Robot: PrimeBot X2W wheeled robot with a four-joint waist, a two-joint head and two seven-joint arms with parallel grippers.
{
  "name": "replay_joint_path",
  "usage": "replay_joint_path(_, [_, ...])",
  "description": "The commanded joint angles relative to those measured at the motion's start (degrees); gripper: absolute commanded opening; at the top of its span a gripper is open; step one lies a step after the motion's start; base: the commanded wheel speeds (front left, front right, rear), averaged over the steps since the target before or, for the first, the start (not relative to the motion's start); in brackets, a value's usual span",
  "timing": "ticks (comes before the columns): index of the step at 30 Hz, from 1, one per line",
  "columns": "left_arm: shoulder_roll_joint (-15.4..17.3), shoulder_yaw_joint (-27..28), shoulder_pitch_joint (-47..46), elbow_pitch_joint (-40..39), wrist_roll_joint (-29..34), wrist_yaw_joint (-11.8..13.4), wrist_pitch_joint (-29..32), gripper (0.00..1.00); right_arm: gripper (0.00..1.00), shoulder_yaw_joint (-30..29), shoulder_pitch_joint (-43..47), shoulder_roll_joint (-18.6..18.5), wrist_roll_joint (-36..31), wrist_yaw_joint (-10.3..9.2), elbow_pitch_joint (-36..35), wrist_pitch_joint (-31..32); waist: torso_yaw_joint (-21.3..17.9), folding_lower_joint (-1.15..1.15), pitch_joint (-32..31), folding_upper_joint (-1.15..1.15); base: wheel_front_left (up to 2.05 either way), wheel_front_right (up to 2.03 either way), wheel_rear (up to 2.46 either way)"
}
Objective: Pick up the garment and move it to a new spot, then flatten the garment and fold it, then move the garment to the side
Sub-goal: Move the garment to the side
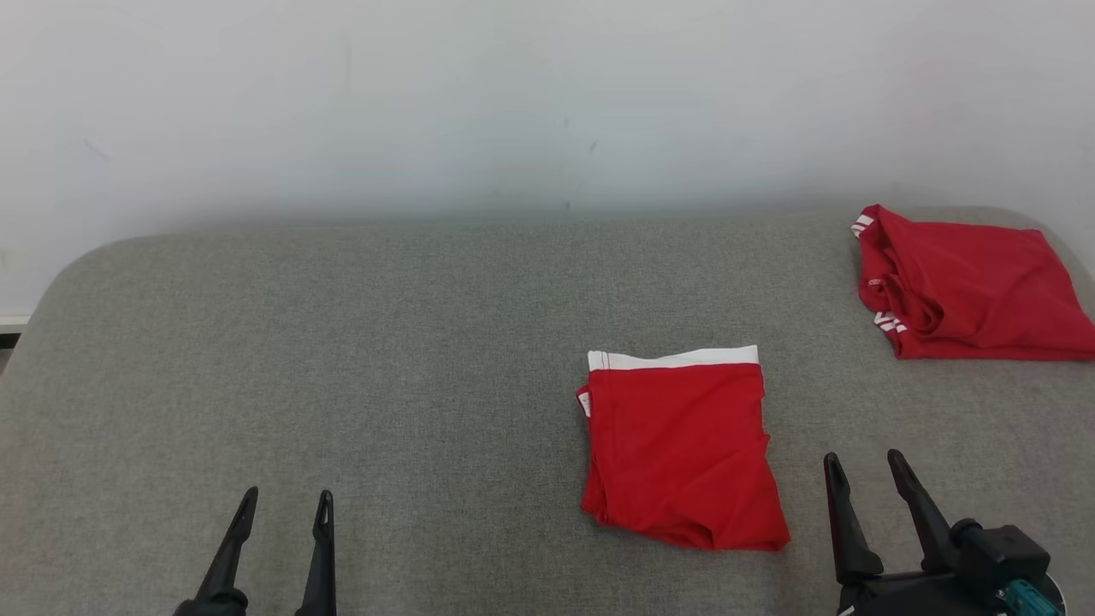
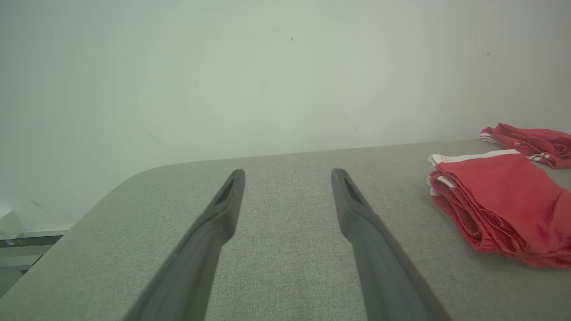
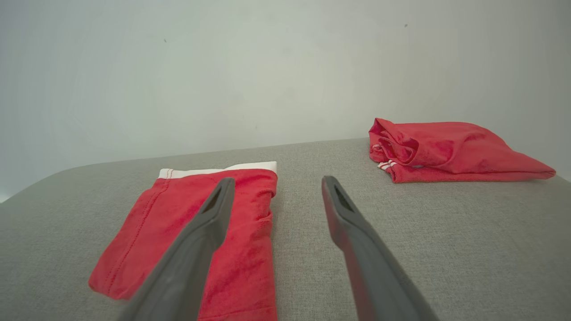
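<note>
A red garment (image 1: 682,449) with a white waistband lies folded into a neat rectangle on the grey table (image 1: 385,359), right of centre; it also shows as the folded red garment (image 2: 499,200) at the right of the left wrist view and as the garment (image 3: 196,227) under the near finger in the right wrist view. My right gripper (image 1: 864,462) stands open just right of its lower edge, nothing between the fingers. My left gripper (image 1: 287,500) is open at the lower left, far from the cloth. The left gripper (image 2: 287,176) and right gripper (image 3: 276,183) hold nothing in their own views.
A second red garment (image 1: 967,287) with white stripes lies folded at the table's far right corner, seen again as the striped garment (image 3: 446,151) and the far garment (image 2: 531,142). A pale wall (image 1: 547,103) rises behind the table. The table's rounded left edge (image 2: 67,240) drops off.
</note>
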Motion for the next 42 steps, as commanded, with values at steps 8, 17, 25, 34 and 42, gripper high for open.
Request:
replay_joint_path(8, [-0.46, -0.49, -0.24, -0.46, 0.52, 0.21, -0.15, 1.0, 1.0, 1.88, -6.12, -1.73, 0.53, -0.2, 3.52, 3.17, 0.73, 0.0, 1.56, 0.0, 0.0, 0.0, 0.0])
replay_joint_path(17, [-0.76, -1.32, -2.51, -0.21, 0.46, 0.17, -0.15, 1.0, 1.0, 4.03, -14.85, -2.99, -0.32, -0.2, 12.35, 7.92, 2.93, 0.0, 4.75, 0.0, 0.0, 0.0, 0.0])
replay_joint_path(25, [-0.96, -1.54, -3.83, 0.46, 0.03, 0.17, -0.15, 1.0, 1.0, 5.25, -19.81, -2.76, 0.82, -0.2, 22.2, 8.81, 4.33, 0.0, 6.44, 0.0, 0.0, 0.0, 0.0])
replay_joint_path(34, [-1.09, -1.31, -5.13, 0.67, 0.07, 0.13, -0.15, 1.0, 1.0, 7.01, -23.69, -1.51, 2.97, -0.2, 34.58, 7.53, 5.49, 0.0, 7.82, 0.0, 0.0, 0.0, 0.0])
replay_joint_path(42, [-1.17, -0.61, -5.69, 0.36, 0.23, 0.13, -0.15, 1.0, 0.0, 8.9, -27.11, -1.76, 4.93, -0.2, 41.06, 5.61, 5.33, 0.0, 9.12, 0.0, 0.0, 0.0, 0.0])
